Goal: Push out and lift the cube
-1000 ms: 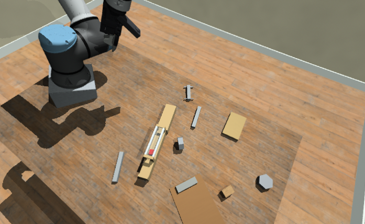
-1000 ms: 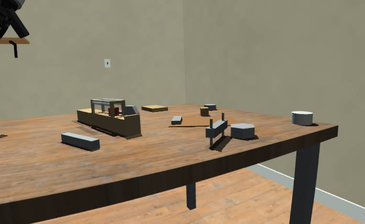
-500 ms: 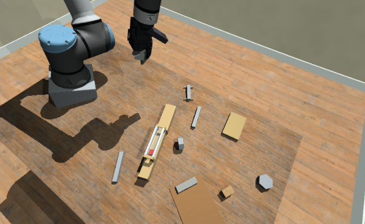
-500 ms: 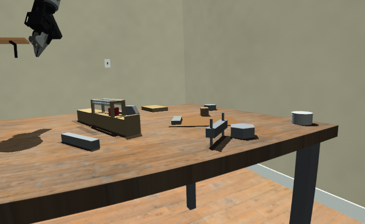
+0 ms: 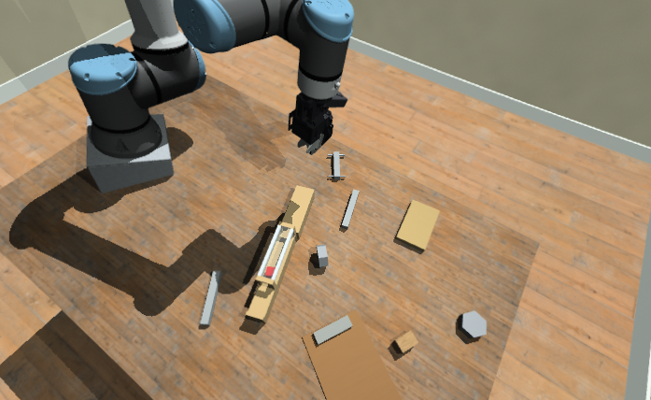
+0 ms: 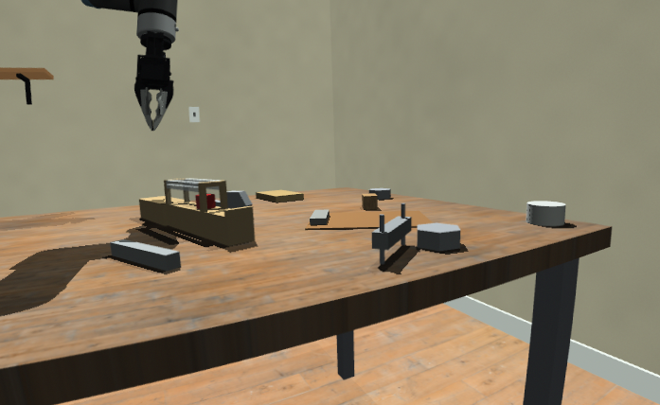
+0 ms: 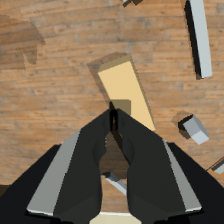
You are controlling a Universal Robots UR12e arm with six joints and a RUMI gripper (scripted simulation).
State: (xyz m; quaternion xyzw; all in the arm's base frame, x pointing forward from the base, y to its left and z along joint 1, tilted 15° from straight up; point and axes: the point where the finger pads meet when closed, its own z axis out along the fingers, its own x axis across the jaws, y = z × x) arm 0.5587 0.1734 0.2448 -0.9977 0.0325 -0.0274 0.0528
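Observation:
The red cube (image 5: pixel 269 271) sits inside the wooden channel (image 5: pixel 277 253), under its white roof rails and near the channel's front end. In the exterior view the cube (image 6: pixel 208 201) shows through the channel (image 6: pixel 196 213) frame. My gripper (image 5: pixel 312 146) (image 6: pixel 153 120) is shut and empty. It hangs high above the table, beyond the channel's far end. In the wrist view the closed fingertips (image 7: pixel 113 112) point down over the tan far ledge (image 7: pixel 125 90).
A long grey bar (image 5: pixel 349 208), a pegged grey tool (image 5: pixel 335 165) and a small grey block (image 5: pixel 321 255) lie right of the channel. Another grey bar (image 5: pixel 209 298) lies to its left. A tan plate (image 5: pixel 417 224), brown mat (image 5: pixel 349 363), wooden cube (image 5: pixel 404 341) and grey hexagon (image 5: pixel 474 324) lie farther off.

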